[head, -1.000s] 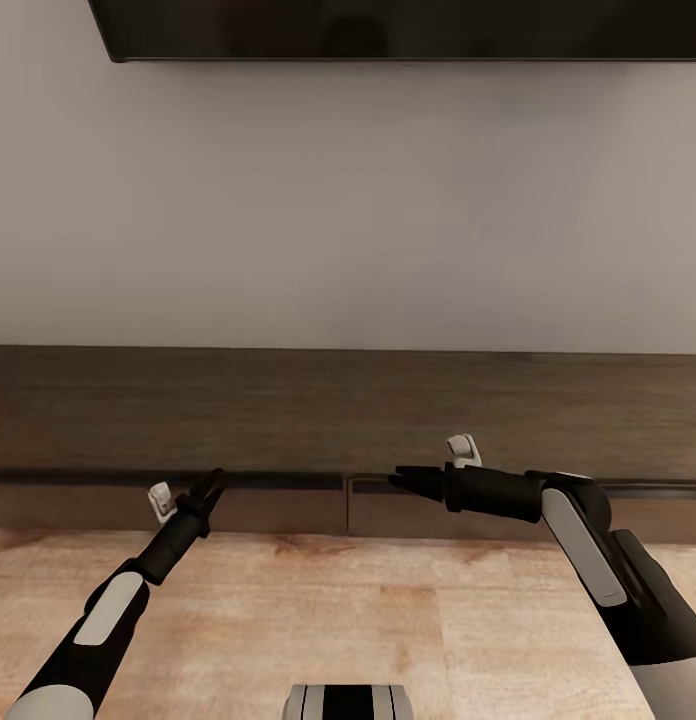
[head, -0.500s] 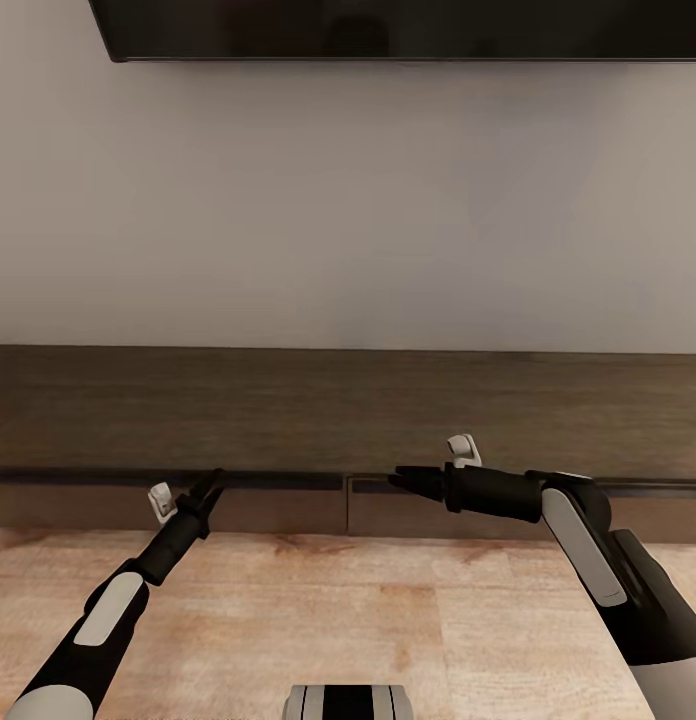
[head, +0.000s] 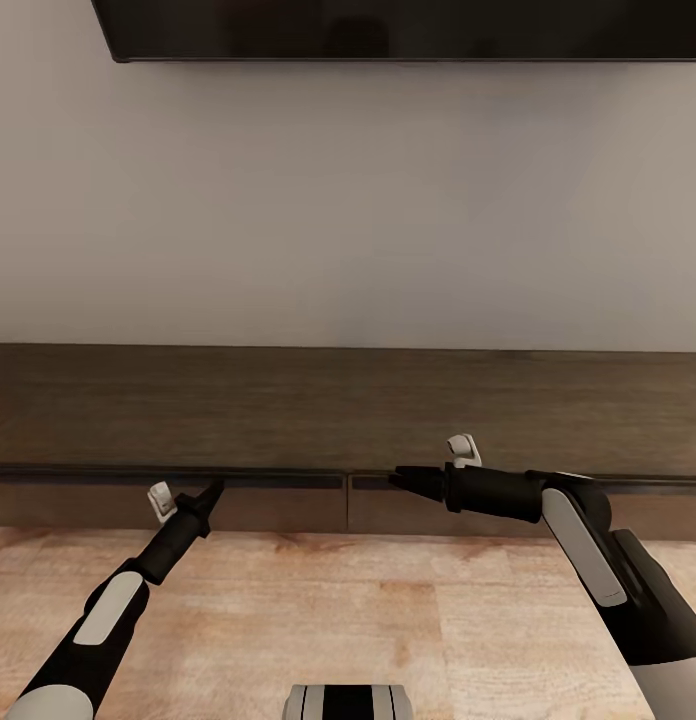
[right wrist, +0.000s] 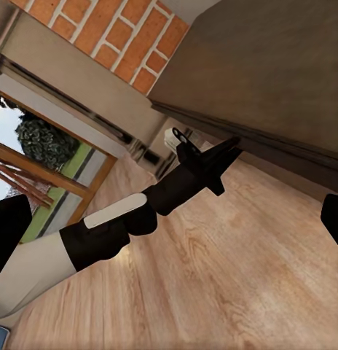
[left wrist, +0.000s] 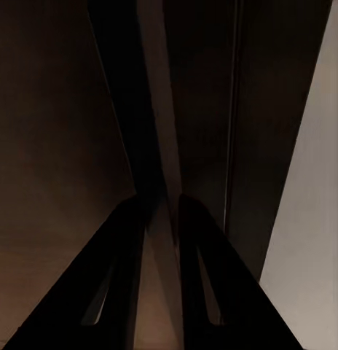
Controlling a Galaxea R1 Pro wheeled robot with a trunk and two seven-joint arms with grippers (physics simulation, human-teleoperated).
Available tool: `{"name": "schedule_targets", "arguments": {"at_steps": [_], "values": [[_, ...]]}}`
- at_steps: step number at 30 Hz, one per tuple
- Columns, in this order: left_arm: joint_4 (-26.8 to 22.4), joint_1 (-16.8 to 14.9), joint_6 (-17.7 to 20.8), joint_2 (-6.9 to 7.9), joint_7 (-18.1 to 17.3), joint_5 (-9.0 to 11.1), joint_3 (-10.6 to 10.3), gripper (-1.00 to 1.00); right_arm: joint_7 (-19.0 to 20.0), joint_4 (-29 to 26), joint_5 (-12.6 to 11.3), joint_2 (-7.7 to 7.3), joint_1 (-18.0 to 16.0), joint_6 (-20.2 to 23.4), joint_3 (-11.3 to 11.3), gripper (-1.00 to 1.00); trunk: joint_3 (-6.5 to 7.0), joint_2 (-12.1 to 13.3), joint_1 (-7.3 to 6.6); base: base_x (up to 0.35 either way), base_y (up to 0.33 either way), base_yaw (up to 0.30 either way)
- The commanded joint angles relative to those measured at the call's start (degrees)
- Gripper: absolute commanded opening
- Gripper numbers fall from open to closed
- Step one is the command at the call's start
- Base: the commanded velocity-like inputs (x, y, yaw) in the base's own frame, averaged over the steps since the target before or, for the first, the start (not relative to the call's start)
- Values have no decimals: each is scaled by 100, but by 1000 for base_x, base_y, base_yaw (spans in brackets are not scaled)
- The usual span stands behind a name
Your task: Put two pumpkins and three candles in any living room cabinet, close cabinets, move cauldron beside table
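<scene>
1. Facing the cabinet head-on, the robot stands on the wooden floor with both arms extended toward the drawer fronts; the unit runs along the wall below a dark screen.
2. Both drawer fronts in the head view sit flush, so this part of the cabinet appears closed.
3. Whether the pumpkins and candles are inside cannot be determined; cauldron placement is likewise unconfirmed.
4. The left gripper has its tip at the lip under the cabinet top. Its jaws stand slightly apart, with a thin gap between the fingers in the left wrist view.
5. The right gripper rests near the seam between drawers; its jaw state cannot be determined.
6. The right wrist view adds a brick wall and a window beyond the left arm.
</scene>
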Motion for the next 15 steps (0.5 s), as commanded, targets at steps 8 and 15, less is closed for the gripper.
{"name": "schedule_targets", "arguments": {"at_steps": [8, 15], "values": [[13, -1, -13, 2, 14, -40, 12, -100, -1, 0, -25, -3, -4, 26, 4, 100, -5, -1, 0, 0, 0, 0], [13, 0, -13, 2, 14, -40, 12, -100, 5, 0, -22, -3, -4, 26, 4, 100, -5, -1, 0, 0, 0, 0]]}}
